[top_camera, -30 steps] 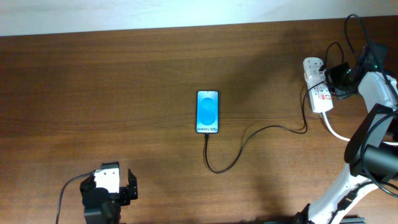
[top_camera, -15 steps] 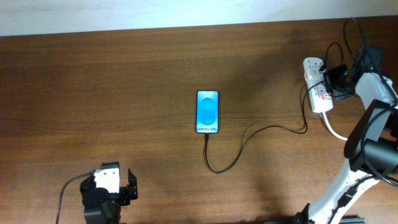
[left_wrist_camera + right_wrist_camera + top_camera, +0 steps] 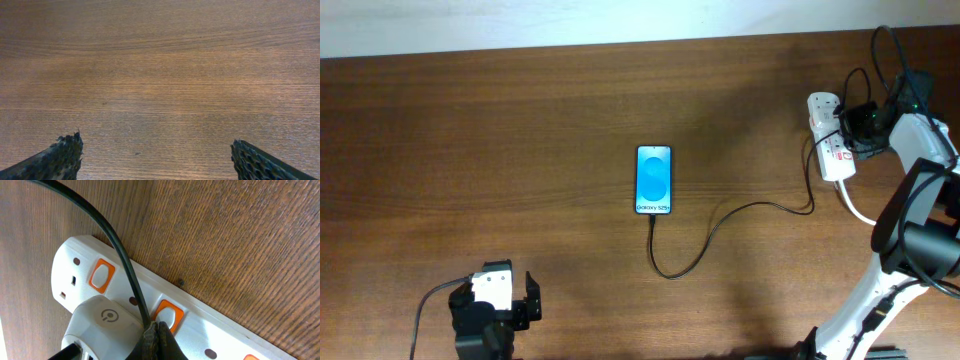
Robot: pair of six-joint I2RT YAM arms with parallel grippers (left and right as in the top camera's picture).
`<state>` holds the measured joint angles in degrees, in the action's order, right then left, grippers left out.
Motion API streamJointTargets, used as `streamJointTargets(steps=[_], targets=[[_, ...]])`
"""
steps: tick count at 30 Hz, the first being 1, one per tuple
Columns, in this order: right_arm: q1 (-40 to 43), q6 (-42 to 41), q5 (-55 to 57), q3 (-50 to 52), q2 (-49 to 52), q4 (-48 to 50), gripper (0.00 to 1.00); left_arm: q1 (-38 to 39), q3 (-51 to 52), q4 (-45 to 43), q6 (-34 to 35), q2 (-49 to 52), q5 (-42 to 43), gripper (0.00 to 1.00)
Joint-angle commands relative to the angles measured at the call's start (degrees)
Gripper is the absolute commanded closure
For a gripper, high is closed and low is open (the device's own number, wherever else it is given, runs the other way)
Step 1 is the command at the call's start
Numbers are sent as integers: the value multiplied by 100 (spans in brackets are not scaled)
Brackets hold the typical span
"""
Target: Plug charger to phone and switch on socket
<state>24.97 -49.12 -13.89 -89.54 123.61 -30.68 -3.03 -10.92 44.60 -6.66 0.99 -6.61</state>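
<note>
Brown wood-grain worktop point(image 3: 470, 150) fills the left wrist view. The left fingers point(image 3: 62, 157) stand wide apart at its lower corners with nothing between them. From overhead that arm sits at the near left edge, well apart from everything else.

Further in, the charger point(image 3: 670, 276) lies as a thin black cable. It loops just on the near side of the phone point(image 3: 654, 180), and its tip meets the middle of the phone's near short edge. From the loop it runs right across the wood and climbs towards the socket point(image 3: 830, 148).

The phone lies flat and face up near the middle of the worktop. Its screen is lit blue with a darker circle and a line of small dark text at its near end.

At the far right the socket, a white power strip, lies flat. Its thick white cord point(image 3: 855, 210) leaves the near end and curves off to the right. The right fingers point(image 3: 156, 341) are over the strip, drawn together with no gap showing, their tip touching an orange rocker switch point(image 3: 169, 317) (the switches read orange up close, reddish from above).

Just beside that switch a pale rounded plug point(image 3: 102, 322) sits in the strip. A black cable point(image 3: 116, 245) crosses the strip and vanishes at the fingertips; whether it is the charger's I cannot tell. A second orange switch point(image 3: 101, 276) sits further along, by a three-pin outlet point(image 3: 71, 280).
</note>
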Motion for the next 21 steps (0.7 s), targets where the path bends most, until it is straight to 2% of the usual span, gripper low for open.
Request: streamJointTargets(steps=[1, 13, 21], targets=[[-313, 179, -199, 63, 503, -103, 96, -13, 0, 9, -11, -33, 22, 1], [-46, 13, -651, -302, 579, -433, 96, -13, 0, 9, -11, -33, 22, 0], [22, -92, -654, -302, 1082, -721, 96, -13, 0, 9, -11, -33, 22, 1]])
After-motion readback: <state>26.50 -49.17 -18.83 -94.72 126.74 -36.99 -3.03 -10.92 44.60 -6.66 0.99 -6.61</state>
